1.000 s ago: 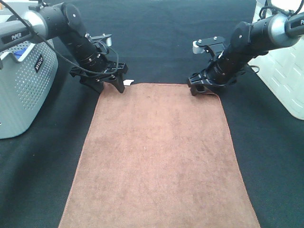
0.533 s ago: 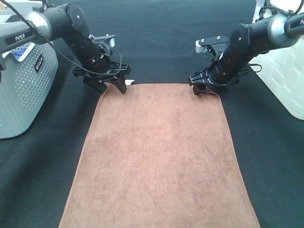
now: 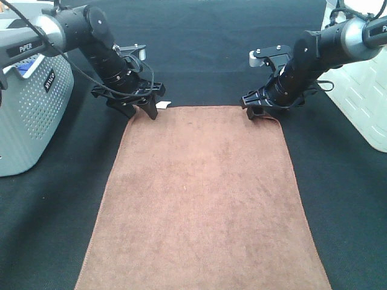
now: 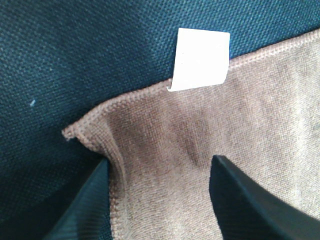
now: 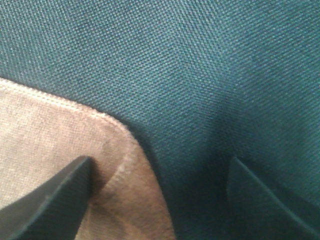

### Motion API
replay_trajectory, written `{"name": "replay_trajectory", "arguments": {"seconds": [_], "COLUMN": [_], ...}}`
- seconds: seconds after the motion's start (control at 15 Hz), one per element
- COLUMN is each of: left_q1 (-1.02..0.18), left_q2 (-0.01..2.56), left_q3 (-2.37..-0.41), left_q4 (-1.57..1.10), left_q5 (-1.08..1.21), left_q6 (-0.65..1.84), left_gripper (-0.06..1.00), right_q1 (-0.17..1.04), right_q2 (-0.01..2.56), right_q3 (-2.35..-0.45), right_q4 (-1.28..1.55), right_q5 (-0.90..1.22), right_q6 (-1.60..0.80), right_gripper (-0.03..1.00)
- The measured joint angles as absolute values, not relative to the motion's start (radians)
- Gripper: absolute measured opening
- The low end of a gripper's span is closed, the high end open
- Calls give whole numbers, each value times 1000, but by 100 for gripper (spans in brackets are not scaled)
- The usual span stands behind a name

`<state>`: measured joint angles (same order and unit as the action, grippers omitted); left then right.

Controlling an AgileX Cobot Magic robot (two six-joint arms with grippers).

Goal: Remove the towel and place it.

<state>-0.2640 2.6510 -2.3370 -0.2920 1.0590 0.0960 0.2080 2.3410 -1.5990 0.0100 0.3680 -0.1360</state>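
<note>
Left end effector (image 3: pixel 143 110) and right end effector (image 3: pixel 259 112) are both spread wide, gripping nothing, each straddling a far corner of the brown towel (image 3: pixel 202 193), which lies flat on the black counter (image 3: pixel 205 54). A grey perforated basket (image 3: pixel 30 121) stands beside the left arm.

Both arms (image 3: pixel 100 51) are black (grey "PiPER" collars (image 3: pixel 37 29)).

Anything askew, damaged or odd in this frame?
Nothing serious. The brown towel lies flat; only its two far corners pucker slightly inside the open grippers. No damage or spill shows.
</note>
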Motion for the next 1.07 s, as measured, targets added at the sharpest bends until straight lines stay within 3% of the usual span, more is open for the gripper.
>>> {"name": "replay_trajectory", "arguments": {"seconds": [0.33, 0.47, 0.6, 0.8, 0.93, 1.07], "left_q1": [-264, -264, -264, -264, -264, -264], "left_q2": [2652, 2652, 2655, 2658, 2659, 2658], "left_q3": [-2337, -2337, -2337, -2337, -2337, -2337], "left_q4": [-292, -285, -282, -279, -278, -272], "left_q5": [1059, 1056, 1050, 1045, 1044, 1043], "left_q6": [96, 96, 96, 103, 111, 114], "left_gripper": [56, 50, 35, 4, 1, 1], "right_q1": [173, 173, 173, 174, 174, 174], "right_q2": [2342, 2342, 2342, 2342, 2342, 2340], "right_q3": [-1605, -1605, -1605, -1605, -1605, -1609], "right_q4": [10, 10, 10, 10, 8, 7], "right_q5": [374, 373, 373, 372, 372, 377], "right_q6": [-134, -134, -134, -135, -136, -136], "right_gripper": [69, 64, 52, 23, 5, 1]}}
